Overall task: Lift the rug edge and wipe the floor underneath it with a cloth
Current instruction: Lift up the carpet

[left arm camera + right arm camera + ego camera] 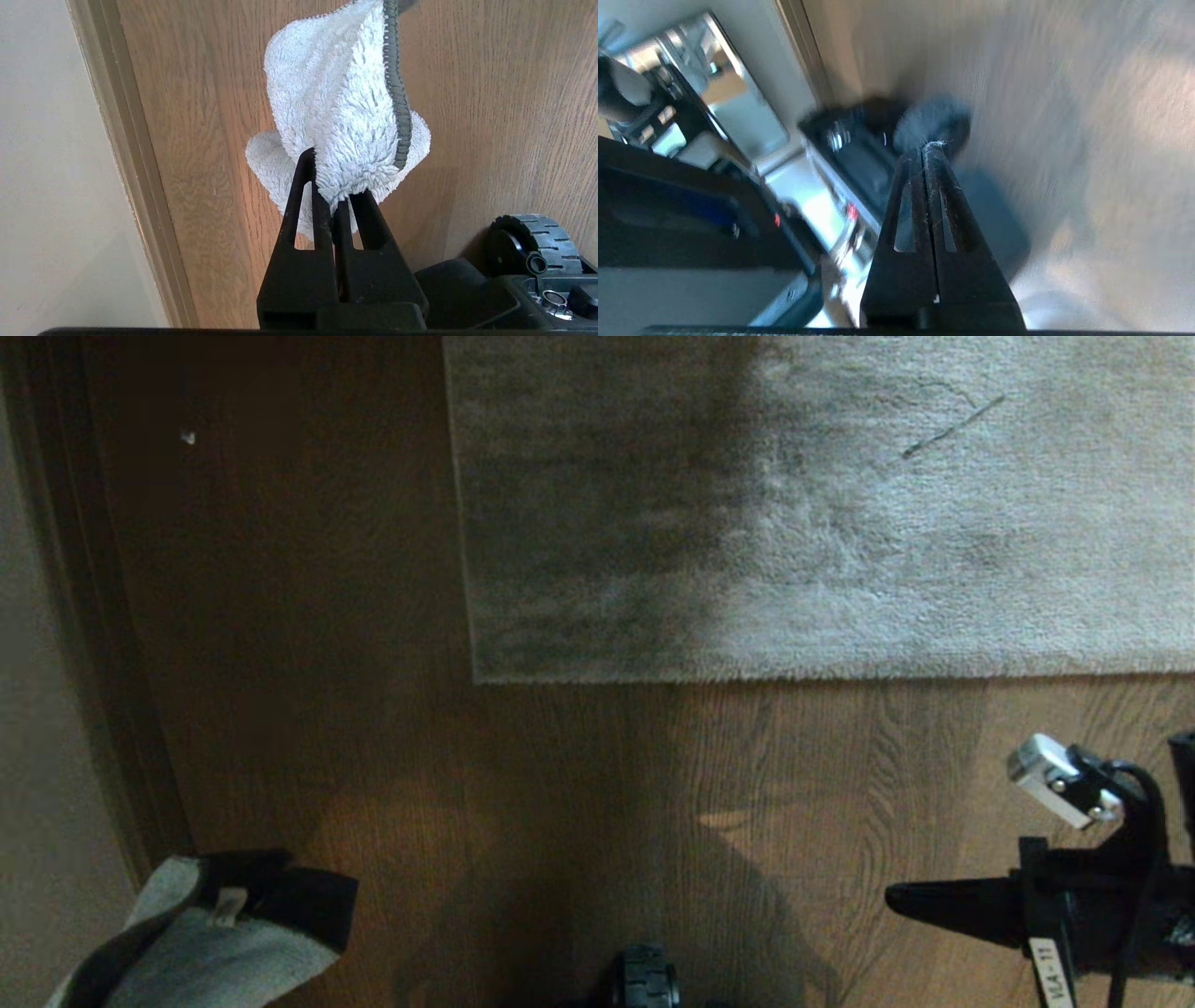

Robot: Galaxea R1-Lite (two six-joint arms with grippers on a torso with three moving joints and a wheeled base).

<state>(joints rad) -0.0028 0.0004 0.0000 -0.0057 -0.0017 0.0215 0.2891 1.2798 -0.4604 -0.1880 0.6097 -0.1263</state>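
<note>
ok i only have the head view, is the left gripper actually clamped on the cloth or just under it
Observer: Clamped. In the left wrist view the left gripper pinches the cloth, which hangs over the floor.
Operator: and the right one, is it carrying anything
Observer: No, the right gripper is shut and empty.
Operator: rug edge lifted at all
Observer: No, the rug edge lies flat.

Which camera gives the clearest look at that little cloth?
The left wrist view: the cloth is in its upper middle, pinched in the left tool. The head view catches only its bunched end; the right wrist view shows none.
</note>
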